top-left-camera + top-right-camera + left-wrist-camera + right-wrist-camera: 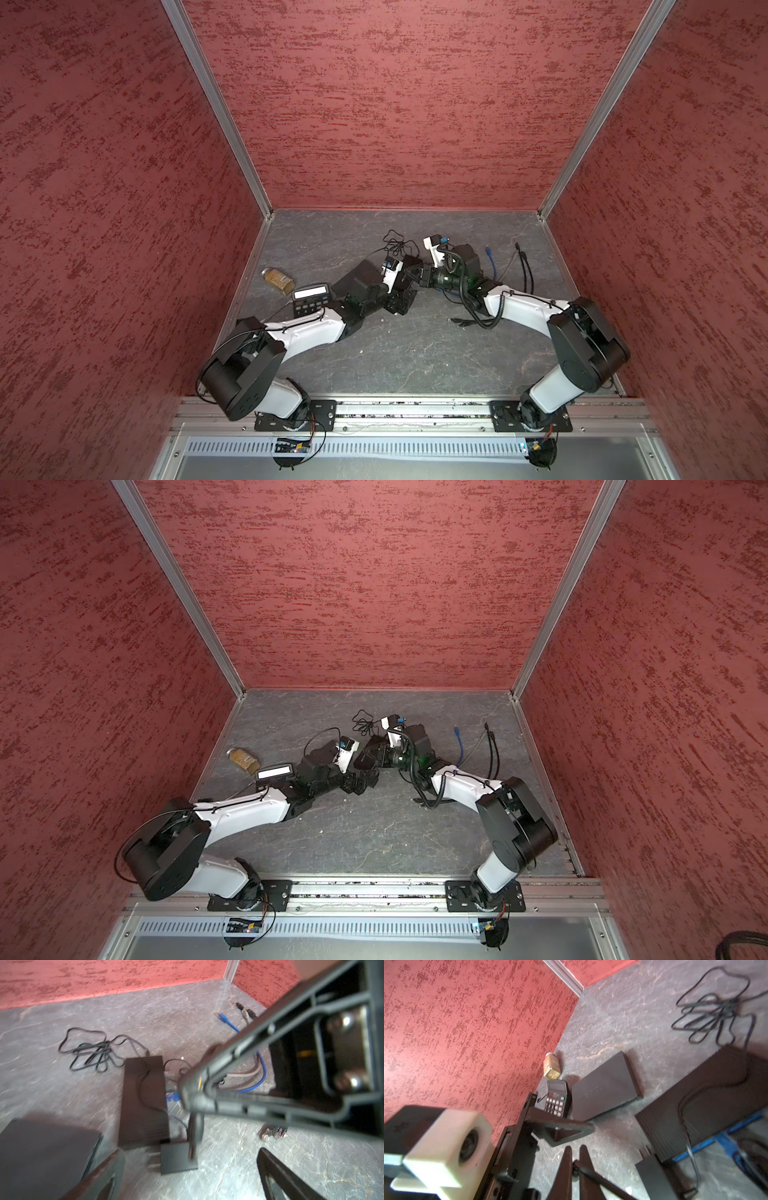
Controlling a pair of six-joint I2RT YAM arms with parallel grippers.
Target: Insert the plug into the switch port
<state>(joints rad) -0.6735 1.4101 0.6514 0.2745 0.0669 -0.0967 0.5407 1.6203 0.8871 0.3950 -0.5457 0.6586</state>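
My right gripper point(576, 1153) is shut on the black plug point(195, 1132), whose thin lead point(599, 1177) runs out between the fingers. In the left wrist view the plug hangs blurred just above the black power adapter point(178, 1157), which lies with two prongs on the floor. The ribbed black switch point(143, 1101) lies beside the plug with a blue cable point(172, 1097) in its side; its port is hidden. My left gripper point(191, 1184) stands open over the adapter with nothing between its fingers. In a top view both grippers point(401, 301) point(417, 276) meet mid-floor.
A smooth black box point(604, 1088), a calculator point(555, 1099) and a spice jar point(552, 1066) lie by the left wall. A tangle of black cord point(89, 1053) lies behind the switch. Blue point(492, 266) and black cables point(525, 270) trail at right. A loose connector point(272, 1132) lies on the floor.
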